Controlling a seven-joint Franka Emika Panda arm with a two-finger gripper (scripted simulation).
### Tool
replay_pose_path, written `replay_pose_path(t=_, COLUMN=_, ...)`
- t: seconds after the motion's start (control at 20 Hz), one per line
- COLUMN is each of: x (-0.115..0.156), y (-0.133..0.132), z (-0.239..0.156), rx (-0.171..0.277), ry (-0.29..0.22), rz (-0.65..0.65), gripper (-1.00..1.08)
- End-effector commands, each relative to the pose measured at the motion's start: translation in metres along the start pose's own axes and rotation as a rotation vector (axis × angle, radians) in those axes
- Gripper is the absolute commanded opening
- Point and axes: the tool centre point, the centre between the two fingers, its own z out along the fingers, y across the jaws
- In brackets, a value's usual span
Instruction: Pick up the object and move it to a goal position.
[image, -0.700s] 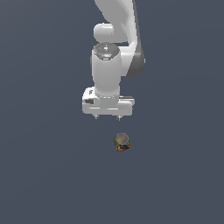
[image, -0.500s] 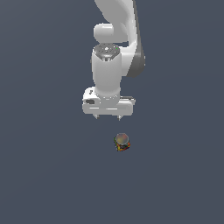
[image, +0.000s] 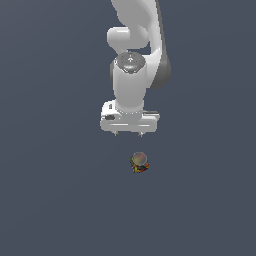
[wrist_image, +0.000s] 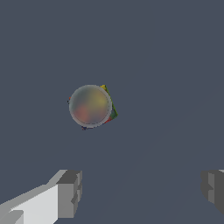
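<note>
One small object (image: 139, 162) sits mid-surface, just clear of the wide-spread, empty fingers (image: 128, 133). It looks light and rigid; its rounded top may slip, so pinching its lower sides seems safest.

The exterior view looks steeply down from high up, well back. The wrist view sits close, facing straight down past the end effector (wrist_image: 140, 190). Both catch the same small lump (image: 139, 162) below.
</note>
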Motion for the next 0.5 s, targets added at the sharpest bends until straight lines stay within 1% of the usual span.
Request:
replay_pose_path(t=0.0, x=0.001, y=0.000, z=0.001, rx=0.000, ry=0.000, rz=-0.004, gripper=1.00)
replay_pose_path(t=0.2, x=0.006, y=-0.004, z=0.007, rx=-0.001, ry=0.000, rz=-0.036, gripper=1.00)
replay_pose_path(t=0.45, x=0.019, y=-0.015, z=0.021, rx=-0.001, ry=0.001, rz=-0.115, gripper=1.00)
